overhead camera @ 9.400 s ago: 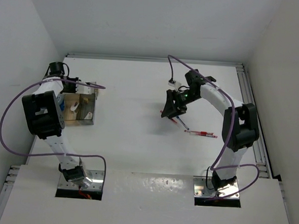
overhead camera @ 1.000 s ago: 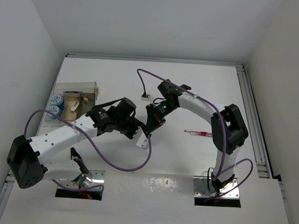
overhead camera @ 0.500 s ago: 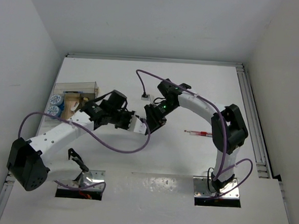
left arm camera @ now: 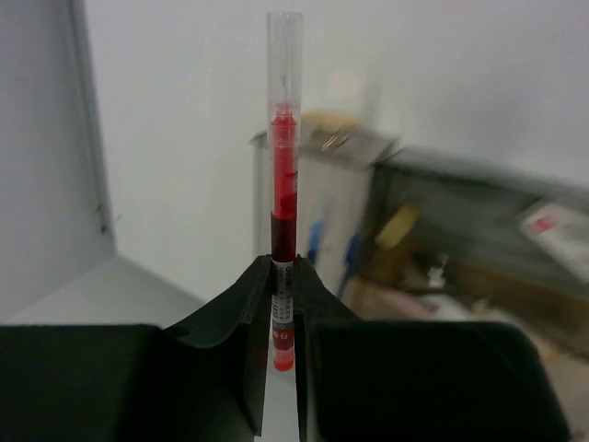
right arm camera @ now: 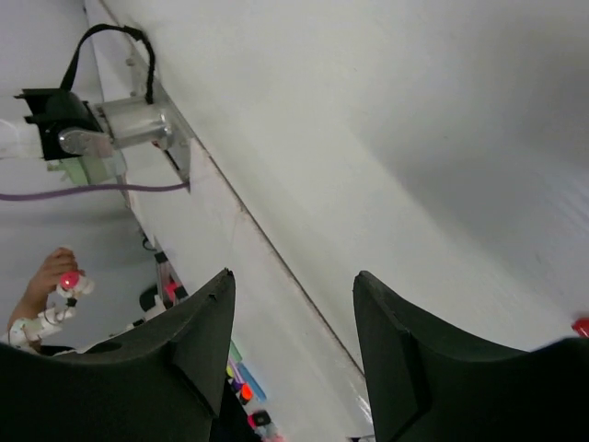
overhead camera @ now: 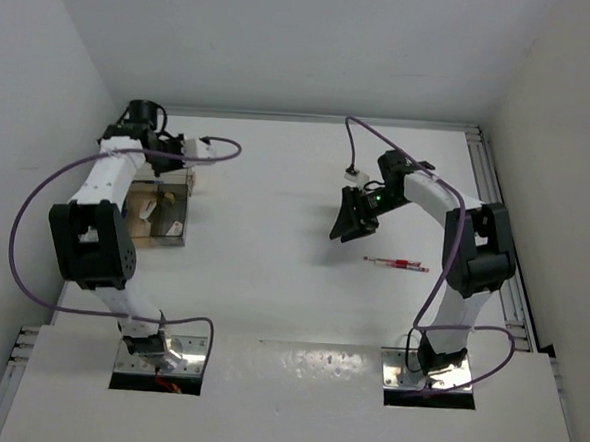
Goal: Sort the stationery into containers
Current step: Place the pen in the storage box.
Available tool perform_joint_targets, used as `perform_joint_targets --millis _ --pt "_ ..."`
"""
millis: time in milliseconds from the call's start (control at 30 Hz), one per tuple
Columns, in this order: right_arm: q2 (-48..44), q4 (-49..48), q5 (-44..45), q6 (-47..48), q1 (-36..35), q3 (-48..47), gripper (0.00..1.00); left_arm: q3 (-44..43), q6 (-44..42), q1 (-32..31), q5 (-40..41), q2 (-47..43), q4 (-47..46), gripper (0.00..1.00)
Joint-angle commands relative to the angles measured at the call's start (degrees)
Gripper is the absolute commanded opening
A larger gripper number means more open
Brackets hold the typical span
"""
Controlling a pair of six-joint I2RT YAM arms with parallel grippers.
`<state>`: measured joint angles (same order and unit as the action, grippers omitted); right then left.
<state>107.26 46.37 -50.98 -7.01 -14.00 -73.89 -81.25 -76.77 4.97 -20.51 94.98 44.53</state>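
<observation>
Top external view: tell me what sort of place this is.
Probably a robot lab test cell: a white table enclosed by bare white walls, a left arm and right arm bolted at its near edge, and a clear box and red pen staged for sorting.

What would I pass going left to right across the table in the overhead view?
Clear box → right gripper → red pen lying on the table.

Robotics lab cell, plain white walls [overhead camera: 286, 40], white table [overhead camera: 267, 179], aluminium edge rail [overhead camera: 491, 203]
</observation>
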Motion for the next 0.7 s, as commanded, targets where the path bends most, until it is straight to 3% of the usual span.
perform_joint_targets --millis 0,200,433,667 --pt "-4.16 -1.54 1.58 2.96 0.64 3.48 0.53 -10.74 -14.69 5.73 3.61 6.69 6.62 0.0" --pt "-5.84 -0.41 7.03 8.91 1.34 5.07 0.53 -11.12 -20.68 11.28 7.41 11.45 -5.67 0.0" --pt "-4.43 2.58 10.37 11.92 3.01 1.65 0.53 -13.85 -21.4 12.78 8.21 16.2 -4.72 0.02" --pt "-4.08 4.78 12.83 14.03 6.26 0.76 0.53 -9.72 -21.23 12.69 7.94 16.47 -5.51 0.04"
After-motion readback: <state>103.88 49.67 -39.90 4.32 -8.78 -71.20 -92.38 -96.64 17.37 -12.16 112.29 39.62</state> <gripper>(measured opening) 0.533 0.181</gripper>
